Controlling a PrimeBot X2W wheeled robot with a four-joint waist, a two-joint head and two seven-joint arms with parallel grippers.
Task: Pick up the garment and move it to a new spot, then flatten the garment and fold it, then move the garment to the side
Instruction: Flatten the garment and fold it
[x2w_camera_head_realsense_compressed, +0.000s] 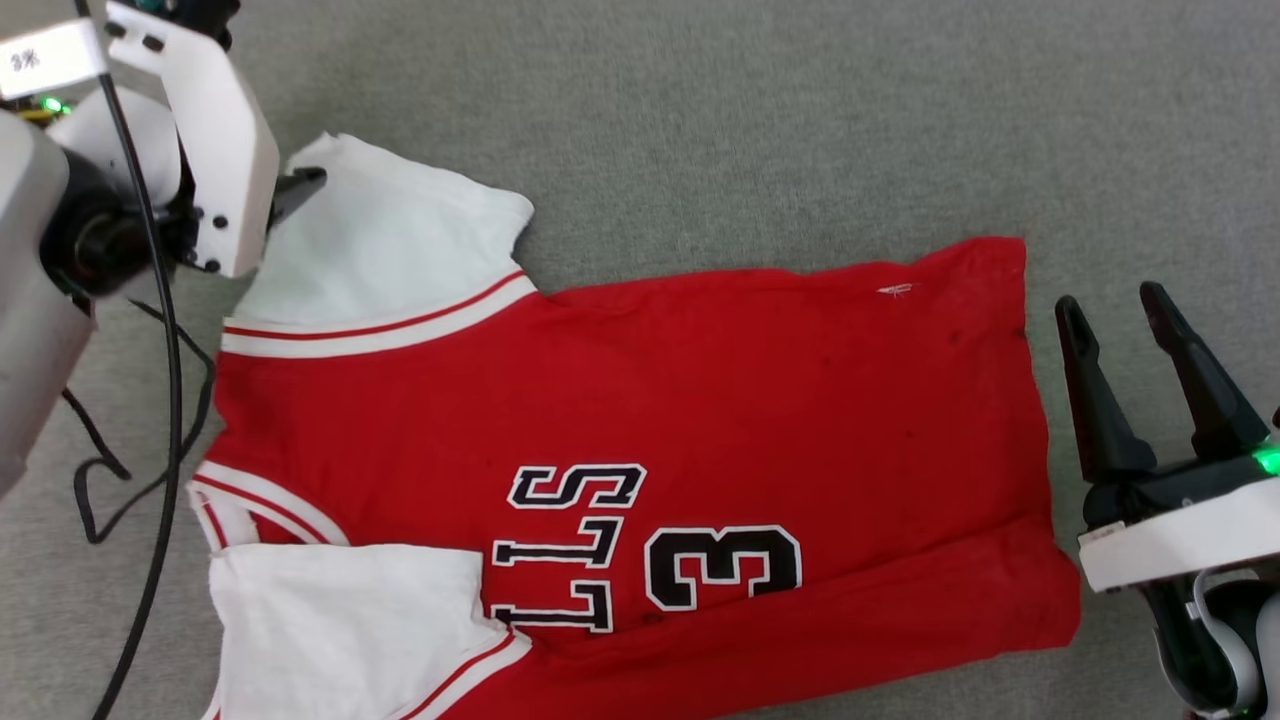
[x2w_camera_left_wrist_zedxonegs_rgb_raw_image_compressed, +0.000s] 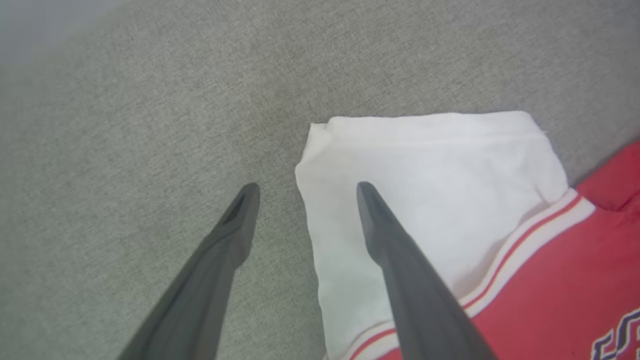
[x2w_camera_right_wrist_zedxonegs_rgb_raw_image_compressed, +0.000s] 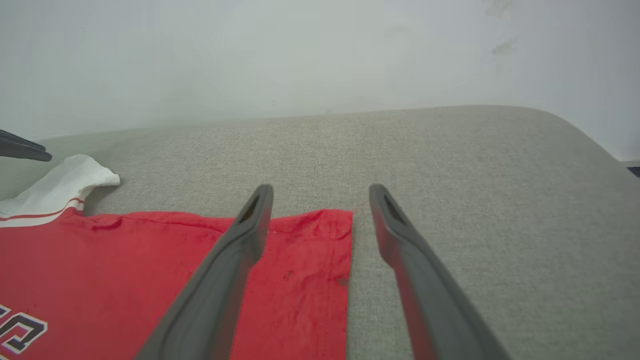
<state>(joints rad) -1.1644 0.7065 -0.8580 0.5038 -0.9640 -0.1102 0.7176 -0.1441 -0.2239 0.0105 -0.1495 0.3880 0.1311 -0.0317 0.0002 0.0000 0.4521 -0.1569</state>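
The garment (x2w_camera_head_realsense_compressed: 620, 400), a red jersey T-shirt with white sleeves and black lettering, lies spread on the grey cloth surface, collar to the left and hem to the right. My left gripper (x2w_camera_left_wrist_zedxonegs_rgb_raw_image_compressed: 305, 187) hovers open at the tip of the far white sleeve (x2w_camera_left_wrist_zedxonegs_rgb_raw_image_compressed: 430, 170), one finger over the sleeve and the other over bare cloth. In the head view that gripper's dark tip (x2w_camera_head_realsense_compressed: 298, 185) shows at the sleeve's edge. My right gripper (x2w_camera_head_realsense_compressed: 1108, 302) stands open just right of the hem (x2w_camera_right_wrist_zedxonegs_rgb_raw_image_compressed: 345, 250), its jaws straddling the hem's far corner (x2w_camera_right_wrist_zedxonegs_rgb_raw_image_compressed: 320, 187) in the right wrist view.
A black cable (x2w_camera_head_realsense_compressed: 165, 400) hangs from the left arm over the cloth beside the collar. The grey padded surface (x2w_camera_right_wrist_zedxonegs_rgb_raw_image_compressed: 450, 150) ends at a pale wall (x2w_camera_right_wrist_zedxonegs_rgb_raw_image_compressed: 300, 50) behind and rounds off at the far right. Bare cloth lies beyond the garment.
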